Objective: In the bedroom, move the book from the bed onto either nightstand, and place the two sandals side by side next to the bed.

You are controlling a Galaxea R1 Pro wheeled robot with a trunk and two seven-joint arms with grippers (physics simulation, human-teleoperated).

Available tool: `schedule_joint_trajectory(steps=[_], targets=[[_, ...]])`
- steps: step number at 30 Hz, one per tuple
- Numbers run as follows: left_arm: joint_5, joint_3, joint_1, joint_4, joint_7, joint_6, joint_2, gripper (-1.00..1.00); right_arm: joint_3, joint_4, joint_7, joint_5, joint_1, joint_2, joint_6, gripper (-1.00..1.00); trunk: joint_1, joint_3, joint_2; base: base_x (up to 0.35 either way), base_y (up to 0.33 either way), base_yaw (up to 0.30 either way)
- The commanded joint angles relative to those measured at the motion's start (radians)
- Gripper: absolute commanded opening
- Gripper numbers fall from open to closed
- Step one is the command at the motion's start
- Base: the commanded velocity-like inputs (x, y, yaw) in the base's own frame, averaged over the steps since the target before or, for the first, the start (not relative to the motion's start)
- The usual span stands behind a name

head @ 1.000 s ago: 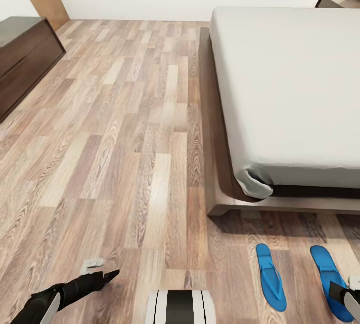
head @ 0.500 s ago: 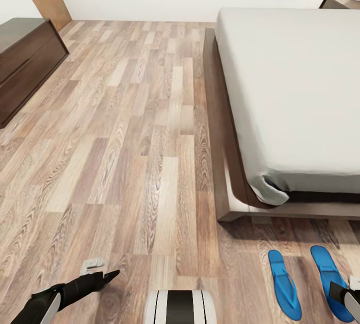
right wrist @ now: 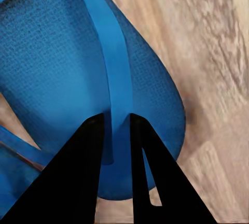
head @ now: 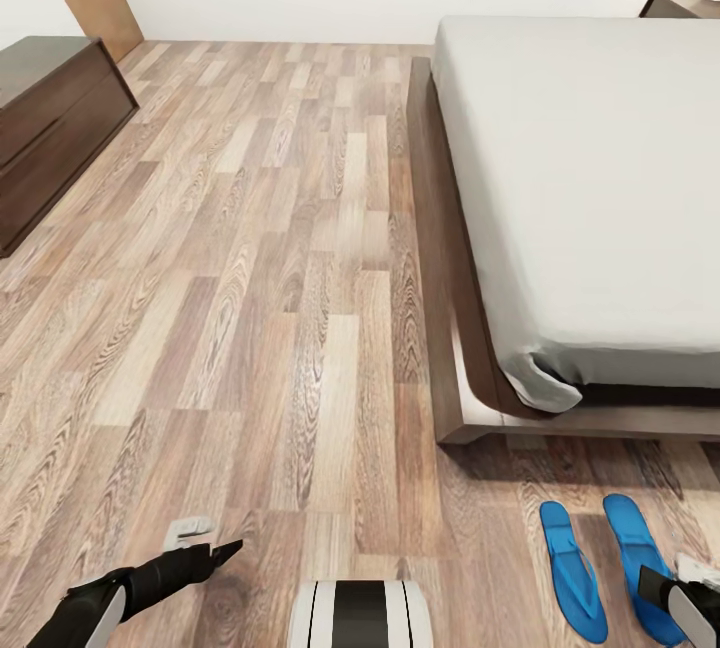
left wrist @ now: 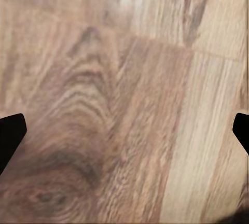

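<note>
Right gripper (right wrist: 118, 130): two black fingers pressed onto a thin blue strap (right wrist: 111, 53) of a sandal; in the head view the gripper sits at the frame's lower right corner, over the toe end of the right sandal (head: 632, 553).
Left gripper (head: 222, 550): low over bare floor (head: 250, 278) at the lower left of the head view; in the left wrist view its two black fingertips (left wrist: 10, 136) stand far apart at opposite edges, nothing between them but wood plank.
Robot base (head: 360, 614): white and black striped part at the bottom centre of the head view.
Left sandal (head: 572, 568): bright blue, flat on the floor, just beside the right sandal, both roughly parallel, near the foot of the bed.
Bed (head: 600, 188): off-white mattress on a dark brown platform frame, beyond the sandals.
Bench (head: 50, 123): long low dark-wood unit at far left.
Nightstand (head: 685, 2): dark brown, far right corner past the bed.
Book: location cannot be told.
Writing or labels: none legible.
</note>
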Motion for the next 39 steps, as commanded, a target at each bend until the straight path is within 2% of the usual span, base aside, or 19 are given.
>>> schedule_joint_trajectory(steps=[1,3,6,18,39], targets=[[0.007,0.002,0.0,0.0,-0.003,0.009,-0.004,1.0,-0.001,-0.002,-0.006,-0.001,0.0,0.036,-0.007,-1.0,0.0,-0.001,0.0,0.0,0.0,0.0],[0.007,0.002,0.0,0.0,-0.003,0.009,-0.007,1.0,-0.001,-0.001,-0.006,0.0,0.0,0.068,-0.034,-1.0,0.0,-0.001,0.0,0.0,0.0,0.0],[0.007,0.002,0.0,0.0,-0.003,0.009,-0.007,1.0,-0.001,-0.001,-0.006,-0.001,0.0,0.076,-0.042,-1.0,0.0,-0.001,0.0,0.0,0.0,0.0],[0.004,0.002,0.0,0.0,-0.001,0.009,-0.008,1.0,-0.002,-0.007,-0.006,-0.001,0.0,0.077,-0.043,-1.0,0.0,-0.001,0.0,0.007,-0.123,0.0],[0.003,0.002,0.0,-0.001,-0.001,0.009,-0.008,1.0,-0.002,-0.01,-0.005,-0.001,0.0,0.077,-0.044,-1.0,0.0,-0.001,0.0,0.0,-0.028,0.0]])
